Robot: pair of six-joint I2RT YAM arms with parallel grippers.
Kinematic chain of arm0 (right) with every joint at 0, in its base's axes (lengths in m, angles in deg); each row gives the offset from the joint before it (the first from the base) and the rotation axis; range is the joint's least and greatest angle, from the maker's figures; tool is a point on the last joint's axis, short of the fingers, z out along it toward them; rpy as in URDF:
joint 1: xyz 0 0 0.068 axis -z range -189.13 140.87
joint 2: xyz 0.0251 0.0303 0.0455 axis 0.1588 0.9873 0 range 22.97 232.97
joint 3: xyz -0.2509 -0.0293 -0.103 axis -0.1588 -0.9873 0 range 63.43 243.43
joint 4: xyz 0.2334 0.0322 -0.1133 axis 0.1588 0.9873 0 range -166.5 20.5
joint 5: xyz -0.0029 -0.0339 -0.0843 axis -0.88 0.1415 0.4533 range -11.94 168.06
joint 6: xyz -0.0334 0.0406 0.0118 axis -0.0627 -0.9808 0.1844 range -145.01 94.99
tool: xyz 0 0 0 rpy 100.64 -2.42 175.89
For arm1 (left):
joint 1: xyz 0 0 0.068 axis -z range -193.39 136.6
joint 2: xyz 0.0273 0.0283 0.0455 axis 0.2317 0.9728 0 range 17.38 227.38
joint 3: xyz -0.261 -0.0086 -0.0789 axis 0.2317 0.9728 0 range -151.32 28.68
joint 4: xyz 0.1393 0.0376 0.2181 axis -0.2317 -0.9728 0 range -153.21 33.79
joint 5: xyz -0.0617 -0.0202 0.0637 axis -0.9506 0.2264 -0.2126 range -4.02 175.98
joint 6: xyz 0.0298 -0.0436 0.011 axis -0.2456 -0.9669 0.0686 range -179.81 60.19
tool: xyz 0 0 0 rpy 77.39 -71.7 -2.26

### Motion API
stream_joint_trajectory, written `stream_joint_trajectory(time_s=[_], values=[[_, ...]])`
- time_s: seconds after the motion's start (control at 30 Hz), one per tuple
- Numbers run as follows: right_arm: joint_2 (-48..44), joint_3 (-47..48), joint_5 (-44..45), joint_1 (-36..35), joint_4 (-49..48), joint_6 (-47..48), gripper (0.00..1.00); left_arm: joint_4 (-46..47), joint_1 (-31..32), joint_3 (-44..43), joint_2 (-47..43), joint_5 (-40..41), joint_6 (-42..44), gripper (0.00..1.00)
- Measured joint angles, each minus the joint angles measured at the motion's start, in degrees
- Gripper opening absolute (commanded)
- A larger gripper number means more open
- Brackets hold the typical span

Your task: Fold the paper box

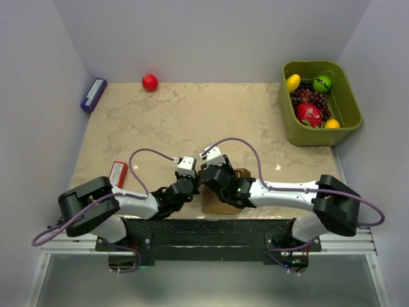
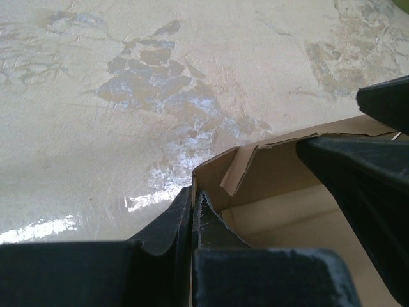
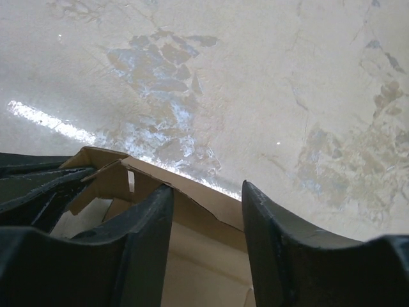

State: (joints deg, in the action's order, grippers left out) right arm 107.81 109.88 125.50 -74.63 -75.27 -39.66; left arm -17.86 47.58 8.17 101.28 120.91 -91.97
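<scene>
On the mottled beige surface, near its front edge between the two arms, we see the paper box, one wall seemingly pinched by the closed left fingers, another wall passing between the parted right fingers.

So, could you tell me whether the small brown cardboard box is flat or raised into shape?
Raised, top open: the small brown cardboard box has upright walls around a hollow inside; one rim flap bent loose.
</scene>
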Motion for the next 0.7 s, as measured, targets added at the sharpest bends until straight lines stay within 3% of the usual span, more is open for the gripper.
stream_joint_trajectory(time_s=[0.23,0.47,0.7], values=[[-4.9,-1.6,0.1,0.0,3.1,-6.4,0.53,-1.2,1.2,-1.2,0.9,2.1,0.0,0.0],[-5.7,-3.8,-0.1,0.0,3.6,-10.1,0.3,-2.5,1.4,-1.6,0.2,1.7,0.3,0.0],[-5.6,-5.0,-0.1,0.0,4.1,-11.9,0.28,-4.0,1.5,-1.6,-0.7,1.1,0.3,0.0]])
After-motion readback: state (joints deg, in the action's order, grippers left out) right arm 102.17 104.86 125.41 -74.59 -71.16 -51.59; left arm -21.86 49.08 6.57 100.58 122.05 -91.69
